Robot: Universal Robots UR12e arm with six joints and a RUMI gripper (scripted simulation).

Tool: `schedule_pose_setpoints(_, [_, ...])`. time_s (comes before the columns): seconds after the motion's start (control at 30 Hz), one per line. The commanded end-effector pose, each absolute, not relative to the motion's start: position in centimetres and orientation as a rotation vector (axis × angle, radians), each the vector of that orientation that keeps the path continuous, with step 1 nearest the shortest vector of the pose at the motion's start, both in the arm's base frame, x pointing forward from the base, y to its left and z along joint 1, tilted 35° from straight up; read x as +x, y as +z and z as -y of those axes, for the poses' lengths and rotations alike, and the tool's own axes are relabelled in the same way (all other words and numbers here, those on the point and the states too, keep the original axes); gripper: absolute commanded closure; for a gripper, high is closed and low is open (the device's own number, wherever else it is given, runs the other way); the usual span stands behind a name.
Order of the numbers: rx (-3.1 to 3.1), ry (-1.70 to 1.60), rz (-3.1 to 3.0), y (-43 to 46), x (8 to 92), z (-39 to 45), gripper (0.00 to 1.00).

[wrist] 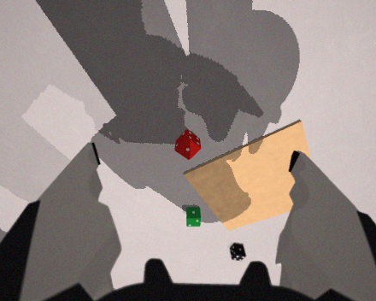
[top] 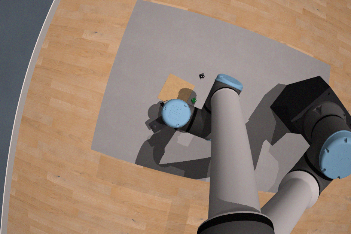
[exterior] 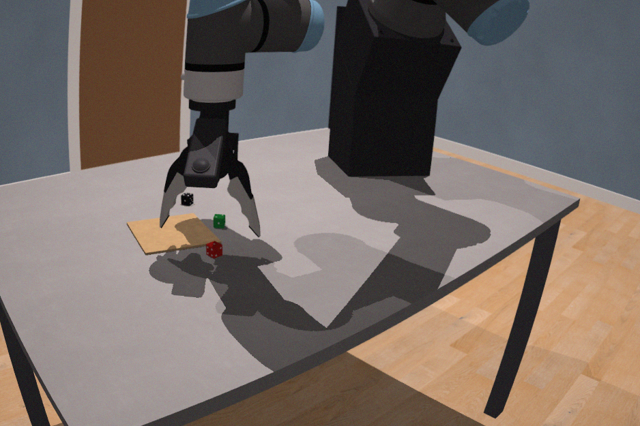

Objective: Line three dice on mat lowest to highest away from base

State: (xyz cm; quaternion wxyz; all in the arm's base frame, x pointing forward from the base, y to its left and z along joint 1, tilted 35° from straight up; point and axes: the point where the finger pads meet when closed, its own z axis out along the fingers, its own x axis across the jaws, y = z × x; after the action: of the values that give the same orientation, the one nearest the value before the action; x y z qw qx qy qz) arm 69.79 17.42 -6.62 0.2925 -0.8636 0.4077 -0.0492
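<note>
Light moderate, exterior view dimmer. Lit from above, offset to one side. Layered, hard-edged shadows on the table [top: 127, 41] [exterior: 103, 333] [wrist: 351, 77] under and around the gripper [top: 162, 104] [exterior: 211, 230] [wrist: 194, 158], overlapping part of the mat [top: 171, 85] [exterior: 155, 240] [wrist: 267, 171] below it. Edges jagged in wrist view. Top view bows table edges well away from the gripper. Fine grain, no strong glare.
</note>
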Motion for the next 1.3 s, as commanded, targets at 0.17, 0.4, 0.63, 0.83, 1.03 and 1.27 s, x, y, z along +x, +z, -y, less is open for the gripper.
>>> schedule_pose_setpoints(0.17, [-2.301,-0.132,-1.087,-6.54,69.87,-17.44,0.0])
schedule_pose_setpoints(0.4, [-2.301,-0.132,-1.087,-6.54,69.87,-17.44,0.0])
schedule_pose_setpoints(0.63, [-2.301,-0.132,-1.087,-6.54,69.87,-17.44,0.0])
schedule_pose_setpoints(0.83, [-2.301,-0.132,-1.087,-6.54,69.87,-17.44,0.0])
schedule_pose_setpoints(1.03, [-2.301,-0.132,-1.087,-6.54,69.87,-17.44,0.0])
schedule_pose_setpoints(1.27, [-2.301,-0.132,-1.087,-5.93,69.64,-17.1,0.0])
